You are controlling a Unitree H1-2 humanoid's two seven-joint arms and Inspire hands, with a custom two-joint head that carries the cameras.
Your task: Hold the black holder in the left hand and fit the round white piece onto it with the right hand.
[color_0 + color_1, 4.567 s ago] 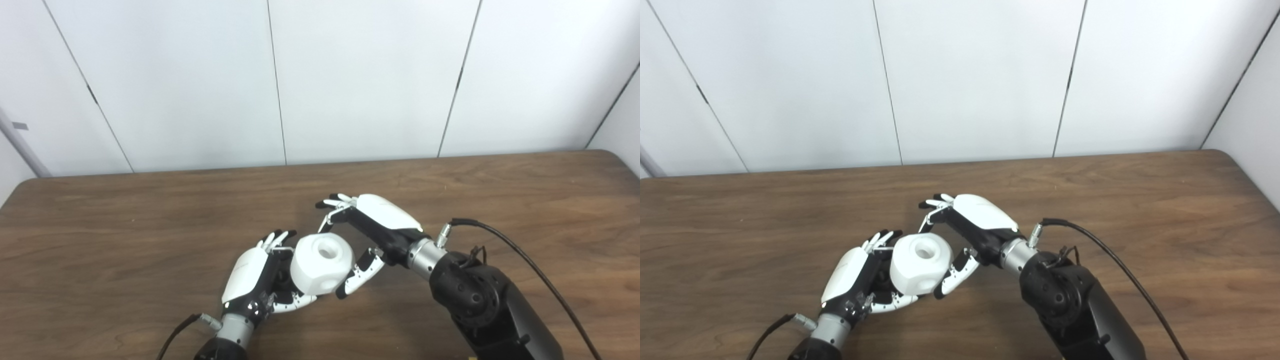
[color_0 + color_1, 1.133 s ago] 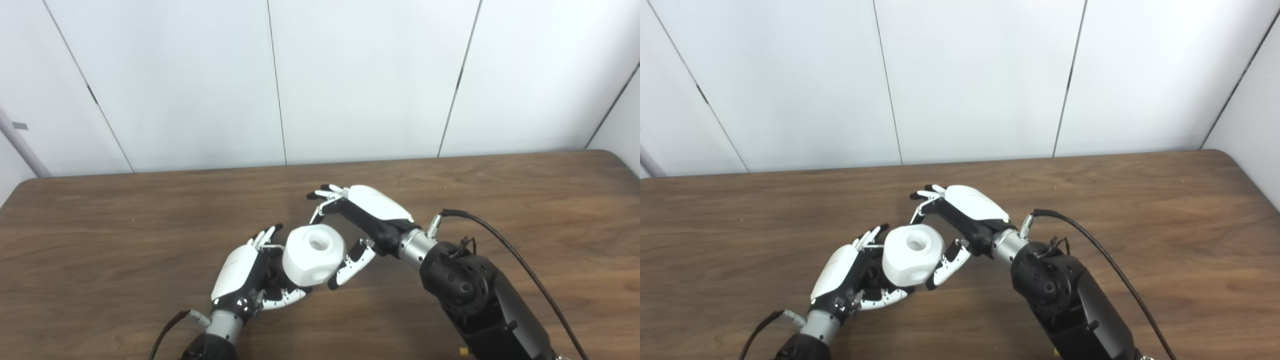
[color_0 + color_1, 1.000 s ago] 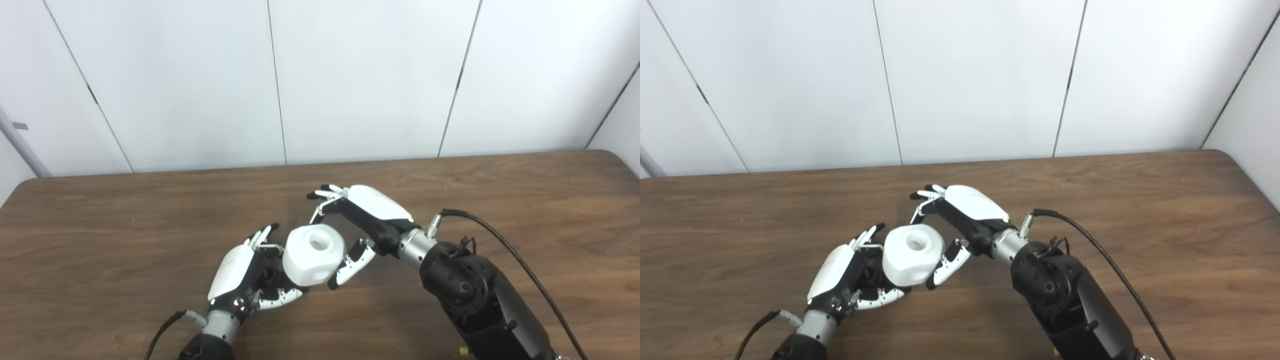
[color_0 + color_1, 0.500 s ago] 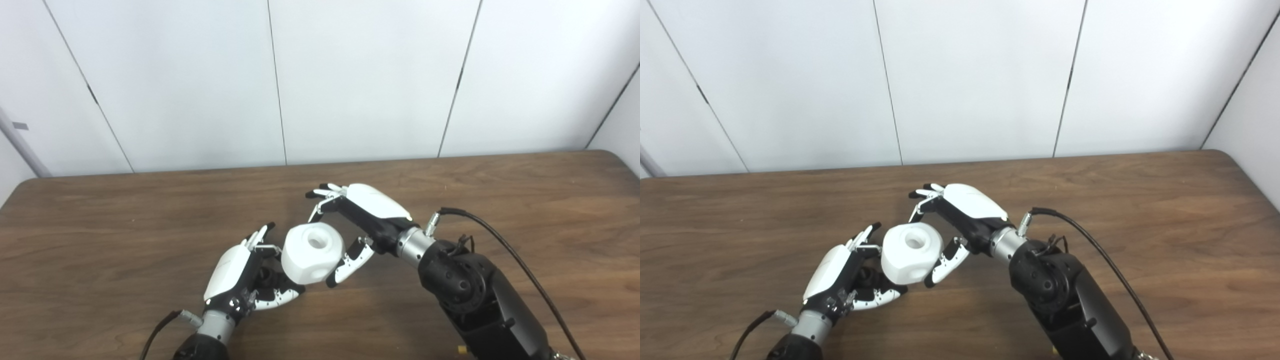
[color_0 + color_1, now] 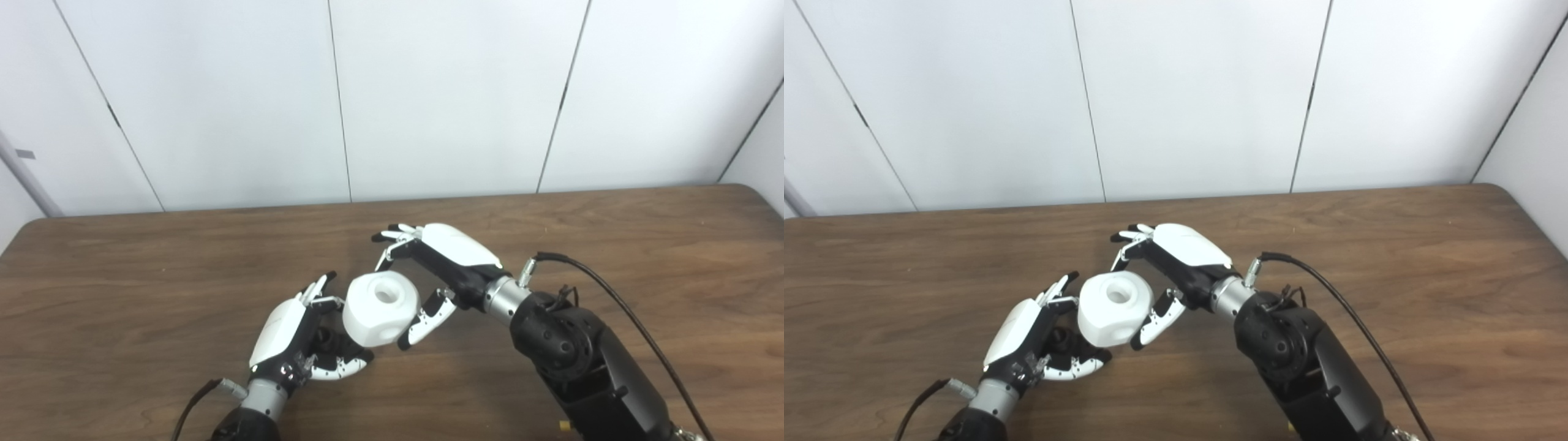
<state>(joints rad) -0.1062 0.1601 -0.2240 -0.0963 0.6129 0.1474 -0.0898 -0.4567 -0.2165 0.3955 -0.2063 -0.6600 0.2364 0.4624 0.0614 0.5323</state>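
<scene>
Nearest to me, my left hand (image 5: 293,340) sits low over the brown wooden table (image 5: 122,294), palm turned inward toward the middle, its fingers (image 5: 318,288) reaching up and its thumb curled underneath. Cupped in that palm is the black holder (image 5: 1061,343), only a dark bit of which shows between the thumb and the palm; my fingers are loosely curled around it, and I cannot tell how firmly they press on it. Right against the holder, on its far right side, is the round white piece (image 5: 380,309), a chunky, faceted white knob with a round hole in its upper face, tilted a little toward me. Its lower left edge meets the holder in my left palm, though whether it is fully seated there is hidden by the piece itself. Just beyond and to the right, my right hand (image 5: 438,269) arches over the white piece from the far side: its thumb lies along the piece's right flank, touching or nearly touching it, while its fingers (image 5: 392,236) curve above the piece's far rim with a visible gap, so this hand is partly spread and I cannot tell whether it truly grips the piece. My right forearm (image 5: 569,355), black with a cable looping off the wrist, runs back to the lower right. Farthest off, the table ends at a white panelled wall (image 5: 429,92).
</scene>
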